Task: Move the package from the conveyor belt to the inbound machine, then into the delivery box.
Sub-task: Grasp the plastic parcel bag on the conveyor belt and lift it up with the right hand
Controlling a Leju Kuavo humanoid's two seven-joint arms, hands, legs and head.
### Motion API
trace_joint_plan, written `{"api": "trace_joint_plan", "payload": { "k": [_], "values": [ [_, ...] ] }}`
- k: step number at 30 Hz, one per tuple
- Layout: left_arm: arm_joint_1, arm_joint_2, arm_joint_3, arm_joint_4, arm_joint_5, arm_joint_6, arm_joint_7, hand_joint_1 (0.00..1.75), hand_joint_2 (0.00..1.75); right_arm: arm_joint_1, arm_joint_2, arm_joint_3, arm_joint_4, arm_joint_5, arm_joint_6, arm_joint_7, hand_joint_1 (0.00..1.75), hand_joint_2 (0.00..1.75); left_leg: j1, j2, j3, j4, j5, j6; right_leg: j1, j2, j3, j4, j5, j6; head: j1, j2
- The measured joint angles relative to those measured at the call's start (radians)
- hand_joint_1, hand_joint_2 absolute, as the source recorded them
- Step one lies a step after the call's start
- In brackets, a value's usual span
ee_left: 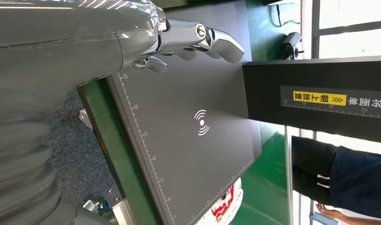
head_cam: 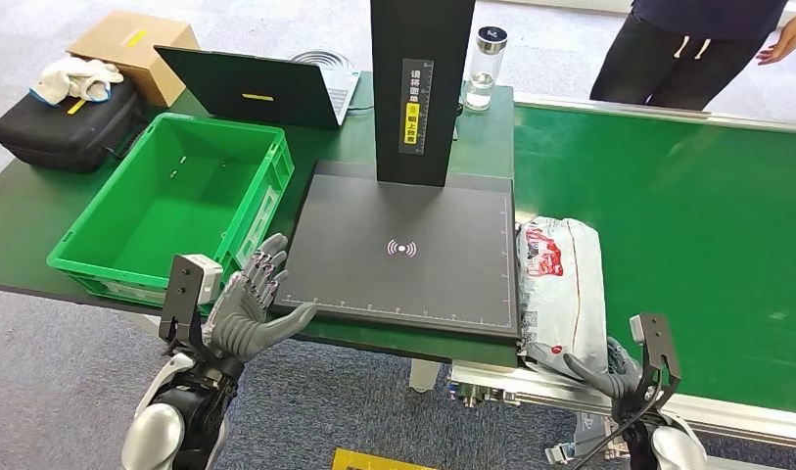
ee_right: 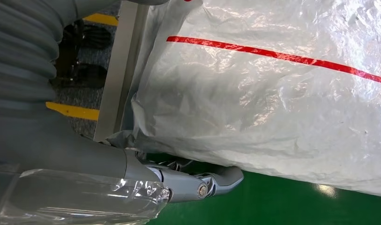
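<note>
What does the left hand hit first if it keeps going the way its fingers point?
Likely the black scanner column: the left hand, open, points forward over the left edge of the black scanner plate. Depth is unclear; it might pass beside it.

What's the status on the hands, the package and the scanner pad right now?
Left hand open, fingers spread at the scanner pad edge. Right hand at the package's near end, grip unclear. Package on the conveyor belt. Pad bare.

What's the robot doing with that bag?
The robot's right hand is at the near end of the white plastic package, which lies on the green conveyor belt beside the black inbound machine. Its left hand waits open between the machine and the empty green delivery box. A person stands behind the belt.
</note>
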Motion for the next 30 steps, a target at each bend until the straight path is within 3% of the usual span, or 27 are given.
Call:
{"api": "trace_joint_plan", "payload": {
  "k": [4,5,8,9,30],
  "values": [
    [0.002,0.000,0.000,0.000,0.000,-0.001,0.000,0.00,1.75,0.000,0.001,0.001,-0.001,0.005,-0.001,0.005,0.00,1.75,0.000,0.000,0.000,0.000,0.000,0.000,0.000,0.000,0.000,0.000,0.000,0.000,0.000,0.000],
    [0.004,0.000,0.000,-0.001,0.000,-0.001,0.000,0.00,1.75,0.000,0.001,0.001,-0.001,0.007,-0.001,0.007,0.08,1.75,0.000,0.000,0.000,0.000,0.000,0.000,0.000,0.000,0.000,0.000,0.000,0.000,0.000,0.000],
    [0.005,0.000,0.000,-0.001,0.000,-0.001,0.000,0.00,1.75,-0.001,0.001,0.001,-0.002,0.010,-0.004,0.012,1.39,1.75,0.000,0.000,0.000,0.000,0.000,0.000,0.000,0.000,0.000,0.000,0.000,0.000,0.000,0.000],
    [0.005,0.000,0.000,-0.001,0.000,-0.001,0.000,0.00,1.75,-0.001,0.001,0.001,-0.003,0.011,-0.005,0.014,1.75,1.75,0.000,0.000,0.000,0.000,0.000,0.000,0.000,0.000,0.000,0.000,0.000,0.000,0.000,0.000],
    [0.008,0.000,0.004,-0.011,-0.001,-0.004,0.000,0.00,1.75,0.030,-0.021,-0.001,-0.068,0.004,0.029,0.030,1.75,1.75,0.000,0.000,-0.001,0.000,0.000,0.000,0.000,0.000,-0.001,0.000,0.000,0.000,0.000,0.000]
  ]
}}
